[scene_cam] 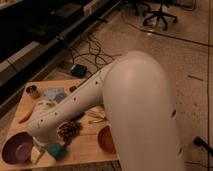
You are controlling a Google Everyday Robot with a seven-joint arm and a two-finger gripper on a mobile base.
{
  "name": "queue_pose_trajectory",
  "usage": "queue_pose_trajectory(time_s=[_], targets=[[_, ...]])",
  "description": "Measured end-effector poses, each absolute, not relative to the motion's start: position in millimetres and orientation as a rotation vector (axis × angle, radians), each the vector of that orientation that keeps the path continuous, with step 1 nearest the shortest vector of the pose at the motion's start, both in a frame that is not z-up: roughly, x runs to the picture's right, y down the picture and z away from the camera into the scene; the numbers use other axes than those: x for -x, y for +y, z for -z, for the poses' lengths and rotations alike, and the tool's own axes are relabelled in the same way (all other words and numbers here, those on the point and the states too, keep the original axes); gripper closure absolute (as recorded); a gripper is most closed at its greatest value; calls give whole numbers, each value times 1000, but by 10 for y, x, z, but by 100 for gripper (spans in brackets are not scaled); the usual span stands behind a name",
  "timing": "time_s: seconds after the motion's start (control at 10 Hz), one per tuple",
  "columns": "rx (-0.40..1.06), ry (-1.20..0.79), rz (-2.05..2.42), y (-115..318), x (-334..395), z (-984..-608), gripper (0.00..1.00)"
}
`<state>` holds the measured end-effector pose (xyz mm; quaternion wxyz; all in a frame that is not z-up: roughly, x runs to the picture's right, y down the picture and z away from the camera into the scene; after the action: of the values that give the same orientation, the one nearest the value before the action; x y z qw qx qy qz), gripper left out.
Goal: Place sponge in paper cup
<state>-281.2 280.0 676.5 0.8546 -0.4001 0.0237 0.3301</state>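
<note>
Down near the wooden table's (82, 148) front-left edge, the white arm's gripper (44, 143) hangs with fingers spread, gripping nothing, just beside the flat teal-green sponge (56, 150). Behind the arm stands the short white paper cup (44, 105), its contents hidden. A purple bowl (16, 148) crowds the corner.

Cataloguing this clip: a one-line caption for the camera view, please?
White arm reaches across the wooden table, gripper low beside the sponge, paper cup farther back.
</note>
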Motion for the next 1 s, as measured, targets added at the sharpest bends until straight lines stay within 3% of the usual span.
queue_pose_trajectory(time_s=[1.0], targets=[[823, -25, -641, 3048, 2609, -7244, 20]])
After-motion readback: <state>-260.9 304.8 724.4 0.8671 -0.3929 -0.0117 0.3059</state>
